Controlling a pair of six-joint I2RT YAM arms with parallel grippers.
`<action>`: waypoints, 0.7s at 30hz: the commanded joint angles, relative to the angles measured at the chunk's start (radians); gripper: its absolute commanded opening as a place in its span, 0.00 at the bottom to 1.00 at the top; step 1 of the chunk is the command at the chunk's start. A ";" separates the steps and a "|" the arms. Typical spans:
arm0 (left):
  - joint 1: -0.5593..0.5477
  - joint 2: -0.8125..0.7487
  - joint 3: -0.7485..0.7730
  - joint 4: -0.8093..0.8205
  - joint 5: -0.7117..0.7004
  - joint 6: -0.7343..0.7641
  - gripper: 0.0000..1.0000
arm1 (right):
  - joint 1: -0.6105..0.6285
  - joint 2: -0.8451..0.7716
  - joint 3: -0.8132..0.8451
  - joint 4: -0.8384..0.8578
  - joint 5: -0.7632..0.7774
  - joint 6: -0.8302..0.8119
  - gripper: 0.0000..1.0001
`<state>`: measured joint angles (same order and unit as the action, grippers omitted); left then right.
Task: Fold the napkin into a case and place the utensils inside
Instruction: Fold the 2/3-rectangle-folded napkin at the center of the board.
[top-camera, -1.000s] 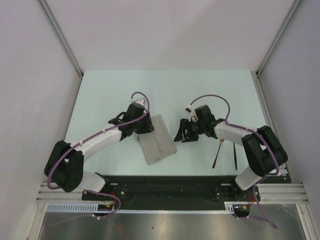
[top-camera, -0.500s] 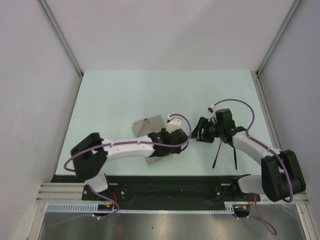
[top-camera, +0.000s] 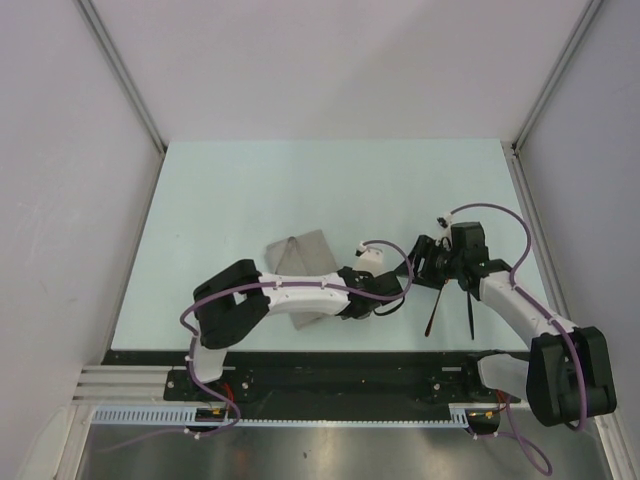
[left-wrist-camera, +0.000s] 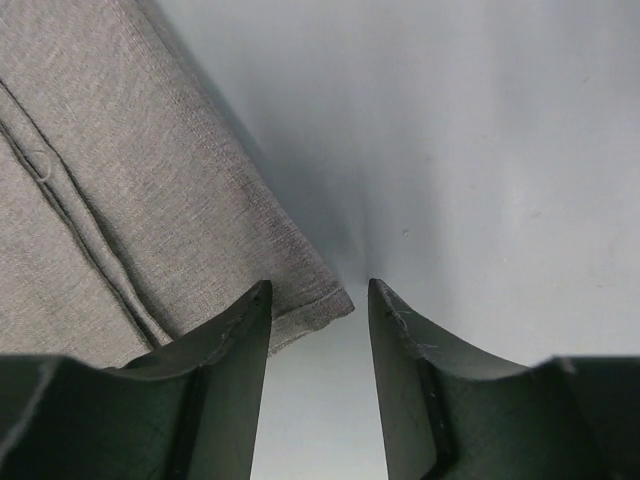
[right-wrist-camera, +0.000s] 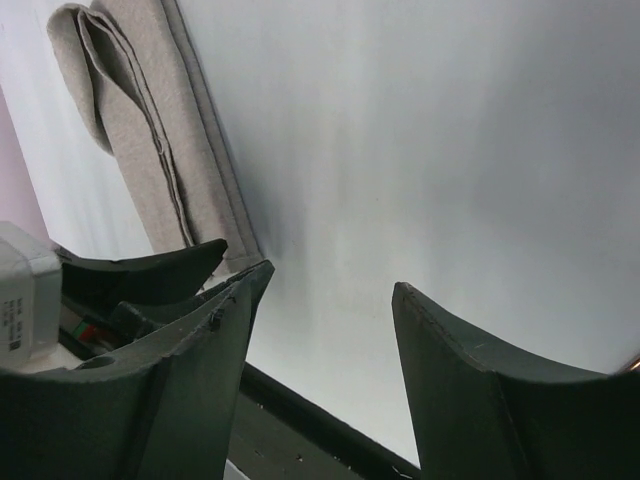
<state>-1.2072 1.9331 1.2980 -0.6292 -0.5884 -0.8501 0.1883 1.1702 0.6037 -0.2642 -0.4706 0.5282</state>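
Woven grey-beige napkin (left-wrist-camera: 120, 180) is seen folded, stitched hems showing, on the counter (top-camera: 250, 190); left gripper (left-wrist-camera: 318, 290) has been swung across to its corner, jaws released; right gripper (right-wrist-camera: 330, 280) is spread, empty, near the slim utensils (top-camera: 432, 318).

the left arm (top-camera: 300, 292) and right arm (top-camera: 515, 305) pair white link shells with black joint housings. a thin purple cable (top-camera: 480, 207) loops along each.

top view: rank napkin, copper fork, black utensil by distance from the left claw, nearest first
1. napkin: its corner lies right at the left claw tips, cloth spreading to the left.
2. copper fork: just right of the claw.
3. black utensil: farther right, beyond the fork.
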 joint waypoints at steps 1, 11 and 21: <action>-0.009 0.041 0.038 -0.038 -0.007 -0.038 0.47 | -0.001 -0.004 -0.010 0.025 -0.025 -0.017 0.64; -0.009 -0.025 0.002 -0.027 -0.010 -0.035 0.07 | 0.071 0.152 0.021 0.178 -0.089 -0.014 0.68; -0.008 -0.336 -0.258 0.123 0.035 -0.069 0.00 | 0.191 0.414 0.166 0.419 -0.169 0.094 0.72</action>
<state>-1.2106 1.7401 1.1019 -0.5739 -0.5667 -0.8871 0.3267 1.5238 0.6876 -0.0097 -0.5941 0.5659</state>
